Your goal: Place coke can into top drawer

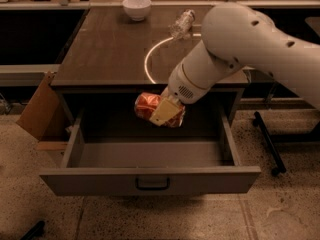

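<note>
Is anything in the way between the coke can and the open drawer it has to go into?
No, nothing visible. The hand holds the coke can above the open top drawer, and no object shows on the drawer floor beneath it.

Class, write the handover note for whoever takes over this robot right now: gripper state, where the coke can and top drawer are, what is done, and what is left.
Gripper: shut on the coke can, just below the tabletop's front edge.
Coke can: held in the air on its side, over the back part of the top drawer, not touching it.
Top drawer: pulled out, open.
Done: can grasped and off the tabletop, drawer open.
Left: lower the can into the drawer, release, withdraw the arm.
</note>
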You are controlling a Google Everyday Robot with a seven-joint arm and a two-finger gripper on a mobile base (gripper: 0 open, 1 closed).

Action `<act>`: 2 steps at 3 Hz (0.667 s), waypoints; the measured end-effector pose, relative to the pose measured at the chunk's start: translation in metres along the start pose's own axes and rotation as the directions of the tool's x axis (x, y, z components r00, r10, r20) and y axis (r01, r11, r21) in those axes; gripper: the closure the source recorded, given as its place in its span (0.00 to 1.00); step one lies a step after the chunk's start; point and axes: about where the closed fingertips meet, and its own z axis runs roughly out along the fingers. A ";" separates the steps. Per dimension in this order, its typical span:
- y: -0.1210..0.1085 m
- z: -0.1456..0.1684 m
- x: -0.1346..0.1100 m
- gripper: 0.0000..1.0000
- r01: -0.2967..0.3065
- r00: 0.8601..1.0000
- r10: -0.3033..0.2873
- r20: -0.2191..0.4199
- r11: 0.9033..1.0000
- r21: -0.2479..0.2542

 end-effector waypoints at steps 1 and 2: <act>0.012 0.034 0.038 1.00 -0.066 0.997 0.065 -0.031 0.997 -0.036; 0.011 0.035 0.038 1.00 -0.066 0.997 0.065 -0.031 0.997 -0.036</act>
